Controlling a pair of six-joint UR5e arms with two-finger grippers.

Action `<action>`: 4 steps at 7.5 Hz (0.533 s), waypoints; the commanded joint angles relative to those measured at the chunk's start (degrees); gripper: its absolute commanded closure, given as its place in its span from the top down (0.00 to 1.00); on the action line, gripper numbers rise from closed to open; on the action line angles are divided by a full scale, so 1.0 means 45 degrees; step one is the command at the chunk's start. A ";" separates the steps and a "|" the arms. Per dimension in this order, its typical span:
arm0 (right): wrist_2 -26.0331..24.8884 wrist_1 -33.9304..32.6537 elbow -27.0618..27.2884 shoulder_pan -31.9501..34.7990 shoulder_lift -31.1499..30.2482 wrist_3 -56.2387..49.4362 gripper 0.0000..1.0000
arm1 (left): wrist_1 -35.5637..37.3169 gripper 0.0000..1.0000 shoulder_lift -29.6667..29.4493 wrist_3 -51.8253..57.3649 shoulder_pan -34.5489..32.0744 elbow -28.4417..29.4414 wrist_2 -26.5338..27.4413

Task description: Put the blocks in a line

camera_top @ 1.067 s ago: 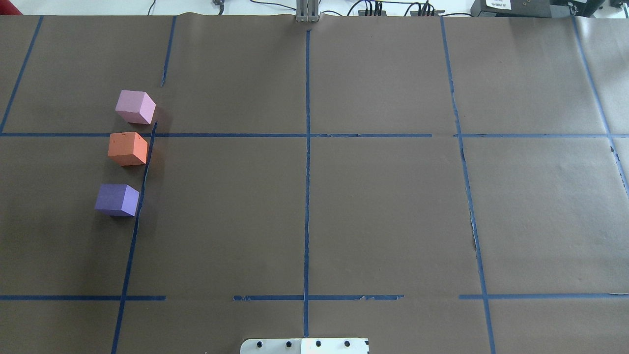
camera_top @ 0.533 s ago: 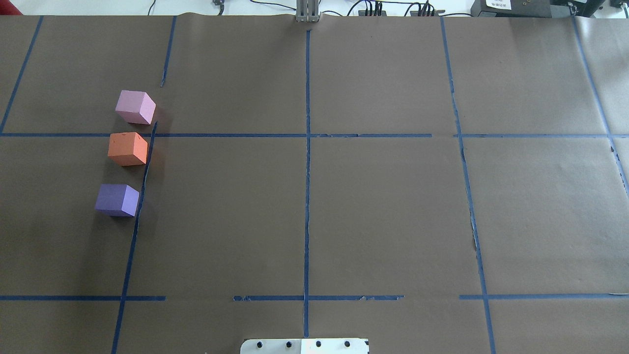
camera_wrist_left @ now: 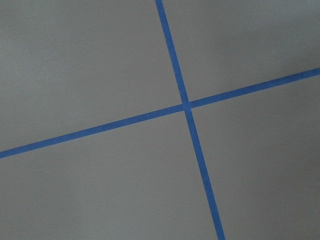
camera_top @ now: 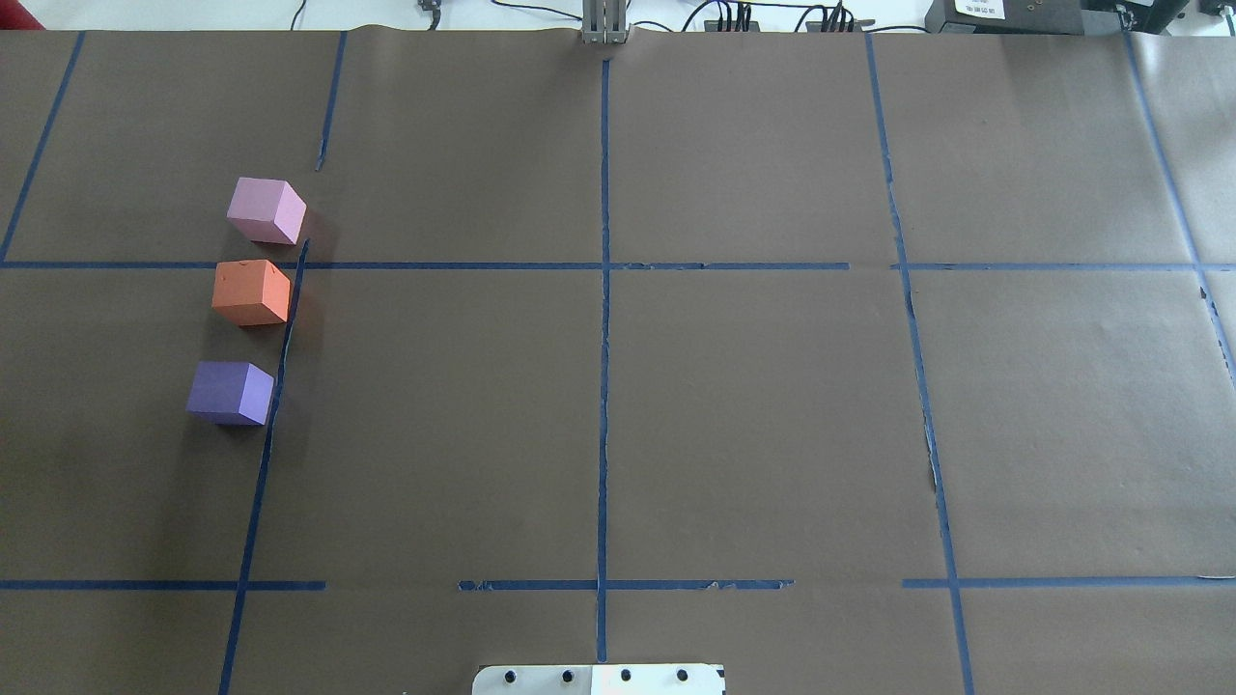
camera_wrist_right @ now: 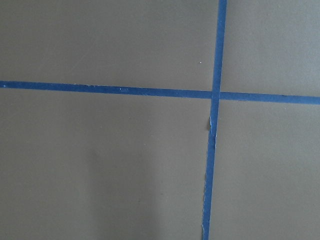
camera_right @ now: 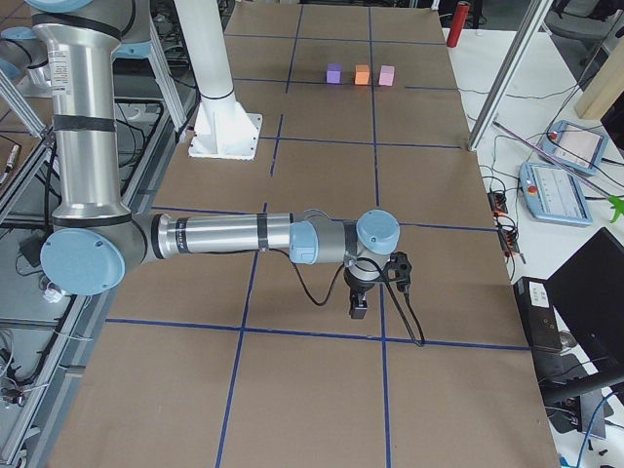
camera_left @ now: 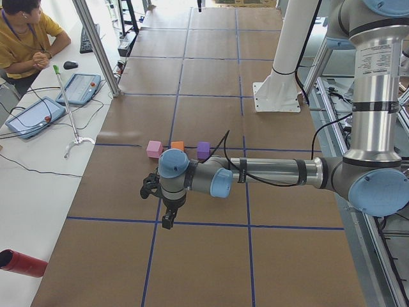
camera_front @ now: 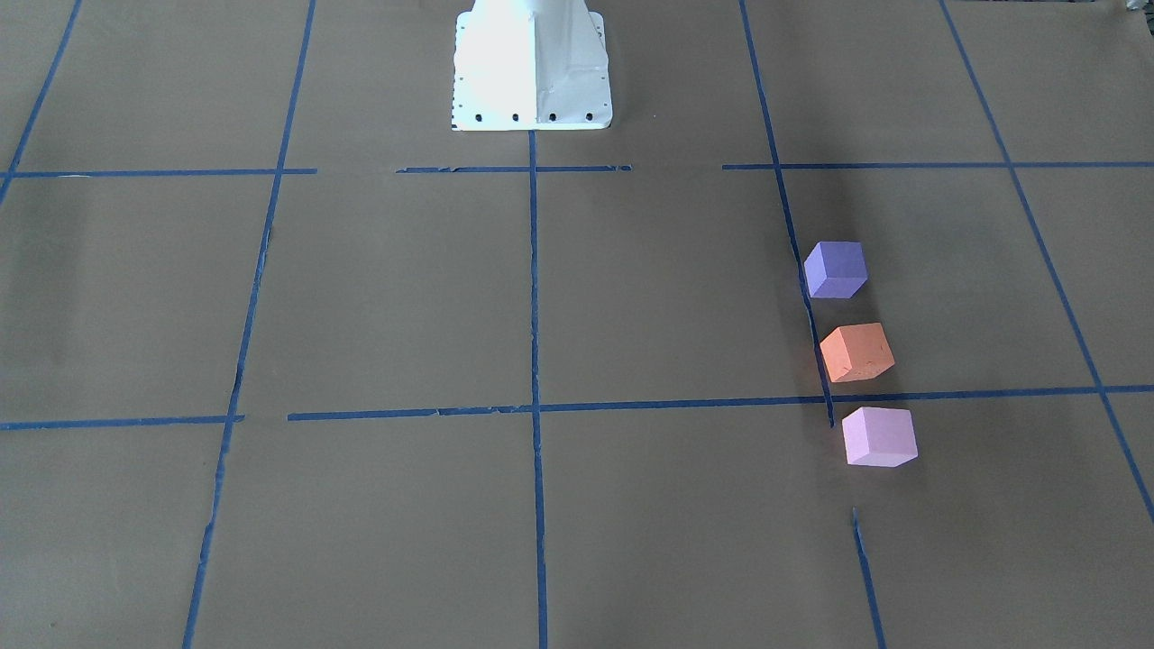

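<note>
A: Lying in a rough row on the table (camera_top: 676, 434), just beside a tape line (camera_top: 256, 483), are found the pink block (camera_top: 266, 209), the orange block (camera_top: 251, 291) and the violet block (camera_top: 230, 392), none touching.

B: And the left gripper (camera_left: 167, 220), the right gripper (camera_right: 359, 310)?

A: Both are held above tape crossings, apart from all three — how wide either is set cannot be told.

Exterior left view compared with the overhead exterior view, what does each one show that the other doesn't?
Only exterior left shows the left arm stretched over the table, its left gripper pointing down, and a seated operator in yellow. Only overhead shows the frayed tape on the table's right half clearly. Both show the pink block, orange block and purple block in a row along the blue tape grid.
</note>
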 commanded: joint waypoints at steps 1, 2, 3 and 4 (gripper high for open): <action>0.0000 0.0000 0.0015 0.0000 0.0000 0.0000 1.00 | -0.0037 1.00 0.0037 0.0000 -0.0001 -0.0093 -0.0131; 0.0000 0.0000 -0.0004 0.0000 0.0000 0.0000 1.00 | -0.0036 1.00 0.0019 0.0000 -0.0001 -0.0054 -0.0150; 0.0000 0.0000 -0.0004 0.0000 0.0000 0.0000 1.00 | -0.0036 1.00 -0.0001 0.0000 -0.0001 -0.0015 -0.0150; 0.0000 0.0000 -0.0004 0.0000 0.0000 0.0000 1.00 | -0.0017 1.00 0.0057 0.0000 -0.0001 0.0005 -0.0150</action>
